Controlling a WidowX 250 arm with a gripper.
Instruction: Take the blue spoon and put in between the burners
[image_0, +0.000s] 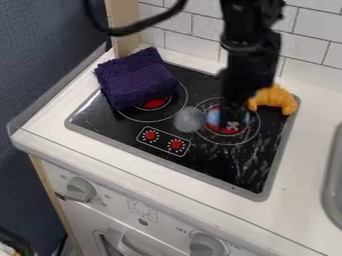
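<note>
Blue spoon, blurred, shows by the gripper near centre; whether gripped, I cannot tell. Placing seems the step: next, settle it between the burners.

dark blue wall | white brick-pattern tiles | pale wood post

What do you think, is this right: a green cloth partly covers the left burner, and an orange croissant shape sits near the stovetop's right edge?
The cloth is purple, not green, as the camera view shows. It partly covers the left burner, and the orange croissant shape sits where you say.
</note>
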